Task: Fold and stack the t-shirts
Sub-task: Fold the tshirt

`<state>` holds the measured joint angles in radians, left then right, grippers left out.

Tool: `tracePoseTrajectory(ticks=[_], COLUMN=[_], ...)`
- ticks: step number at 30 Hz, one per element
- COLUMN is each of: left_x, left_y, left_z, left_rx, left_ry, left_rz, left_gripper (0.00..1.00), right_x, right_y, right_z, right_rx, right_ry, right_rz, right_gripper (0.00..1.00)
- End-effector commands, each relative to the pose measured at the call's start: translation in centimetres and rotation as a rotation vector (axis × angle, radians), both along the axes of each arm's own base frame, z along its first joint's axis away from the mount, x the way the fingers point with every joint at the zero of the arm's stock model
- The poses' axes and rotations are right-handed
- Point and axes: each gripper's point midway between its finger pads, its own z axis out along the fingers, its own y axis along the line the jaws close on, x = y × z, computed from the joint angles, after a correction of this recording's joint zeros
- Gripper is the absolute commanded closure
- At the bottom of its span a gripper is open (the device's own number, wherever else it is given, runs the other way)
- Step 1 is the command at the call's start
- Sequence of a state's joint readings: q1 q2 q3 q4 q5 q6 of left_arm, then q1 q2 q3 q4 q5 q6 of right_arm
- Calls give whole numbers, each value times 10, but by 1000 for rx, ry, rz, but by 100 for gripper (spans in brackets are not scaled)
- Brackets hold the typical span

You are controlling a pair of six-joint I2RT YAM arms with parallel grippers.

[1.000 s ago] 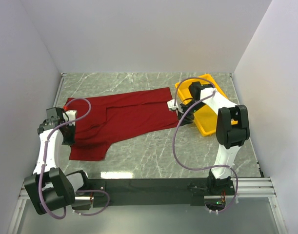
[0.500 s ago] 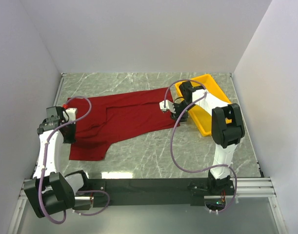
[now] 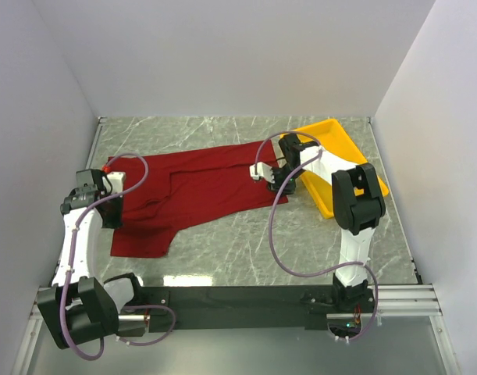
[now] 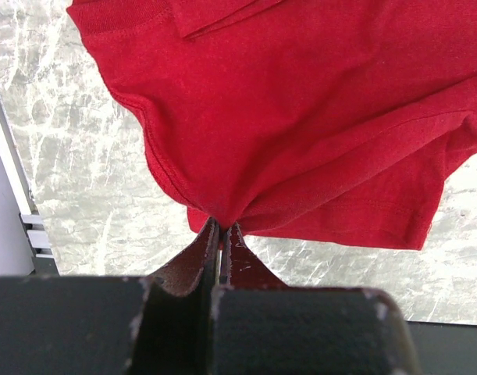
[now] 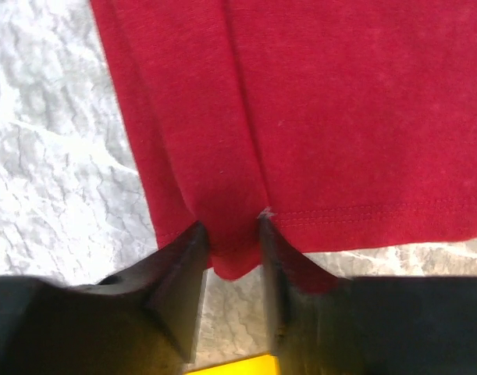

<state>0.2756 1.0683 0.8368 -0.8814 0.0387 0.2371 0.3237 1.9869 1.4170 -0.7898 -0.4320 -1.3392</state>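
Note:
A dark red t-shirt lies spread across the marble table, partly folded, with a sleeve toward the near left. My left gripper sits at the shirt's left edge. In the left wrist view that gripper is shut, pinching a bunch of the t-shirt. My right gripper is at the shirt's right hem. Its jaws stand apart in the right wrist view, a fold of the t-shirt's hem corner bulging between them.
A yellow tray lies at the back right, just behind the right arm, and its edge shows under the right gripper. White walls close in the table on three sides. A black rail runs along the near edge.
The right gripper has come down onto the shirt's right hem, and its jaws have narrowed a little. The left gripper has stayed put, still pinching cloth.

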Motion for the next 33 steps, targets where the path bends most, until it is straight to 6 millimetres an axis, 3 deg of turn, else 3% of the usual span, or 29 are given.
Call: tracePoseTrajectory(ticks=[1,7,13,18,24,33], left_x=[10,11,8,-2,-9,-2], left_y=[0,1,3,6,8,10], left_z=[18,22,32,30,22,21], left_rx=[3,14,46,74,87,89], left_ry=[-64,-72,-88,-74,-43,-44], left_rz=[9,13,15,25,32,36], left_gripper=[99,99,99,99,99,99], right_x=[8,8,0,-24,-38,-33], right_y=[5,6,1,-8,-16,-20], right_z=[1,19,56,74,81,67], right_rx=[3,33,96,124,155,129], right_ry=[-23,-58,-62,-6,20,43], right_rz=[-36,-39,-41,1,-3,-59], right_gripper=[63,84,91,97,100,100])
